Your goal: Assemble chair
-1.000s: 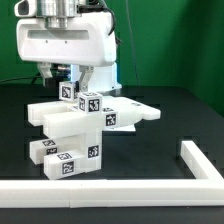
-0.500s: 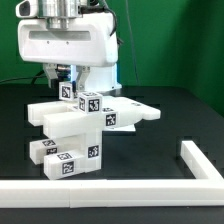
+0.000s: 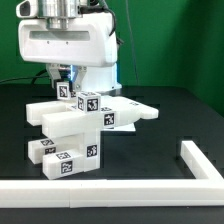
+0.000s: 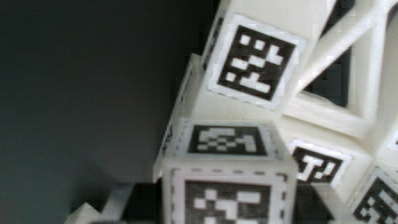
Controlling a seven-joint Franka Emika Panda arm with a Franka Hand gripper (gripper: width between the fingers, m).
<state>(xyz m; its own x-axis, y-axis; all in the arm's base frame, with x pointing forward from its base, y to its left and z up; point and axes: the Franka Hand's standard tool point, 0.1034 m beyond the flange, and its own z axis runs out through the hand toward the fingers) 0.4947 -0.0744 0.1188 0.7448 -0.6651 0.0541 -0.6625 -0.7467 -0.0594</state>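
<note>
Assembly: the chair, a stack of white blocky plastic parts with black-and-white square tags, stands on the black table, left of centre in the exterior view.
Done, by my reading: several parts look joined — a flat panel jutting toward the exterior view's right, blocky tagged pieces below, small cube-ended pieces on top.
Left, by my reading: the shape does not yet read as a finished chair; which parts are missing I cannot say.
Arm: the white robot arm housing hangs directly over the back of the stack.
Gripper: the two-finger gripper sits low at the top tagged cube. Fingers partly closed; whether they actually grip the cube, cannot tell.
Border: long white L-shaped rail lies along the front and the exterior view's right, well apart from the chair.
Hidden: fingertips masked by the housing and cubes; the joints between parts are not visible.
Wrist view: blurred close-up of tagged white faces; both fingers show at the bottom, either side of a tagged cube.
</note>
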